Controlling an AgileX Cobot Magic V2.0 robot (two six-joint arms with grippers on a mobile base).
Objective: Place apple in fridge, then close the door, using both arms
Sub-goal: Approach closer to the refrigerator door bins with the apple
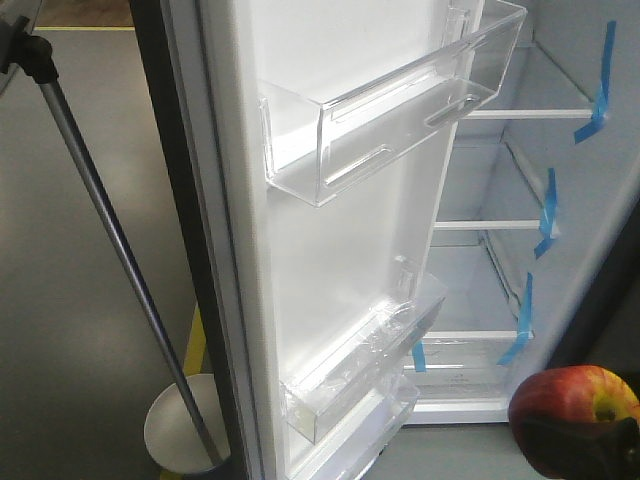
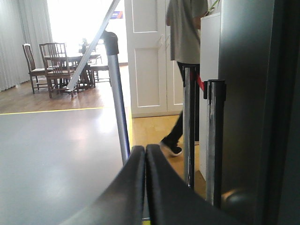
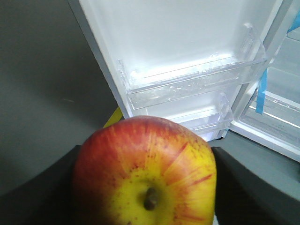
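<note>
**Now: apple gripped, short of the open fridge**

Closest in, the right jaws are clenched on the apple, with dark fingers on either flank and the stem dimple facing the wrist camera. In the front view the apple sits low at the right edge, outside the fridge and in front of its lowest shelf. Just beyond, the door stands wide open, showing its white inner face with an upper clear bin and a lower bin. Deeper in are glass shelves edged with blue tape.

The left jaws are pressed together on nothing. They appear to be on the door's outer side, with a slanted silver pole just ahead and a person and dining chairs far off.

This looks like the carrying step, and the placing is not yet done. Next, the right arm should reach forward past the door's free edge and over a shelf. It should then lower until the apple rests before letting go, since a round fruit may roll. Closing then calls for a flat push from the left arm, clear of the pole.
</note>
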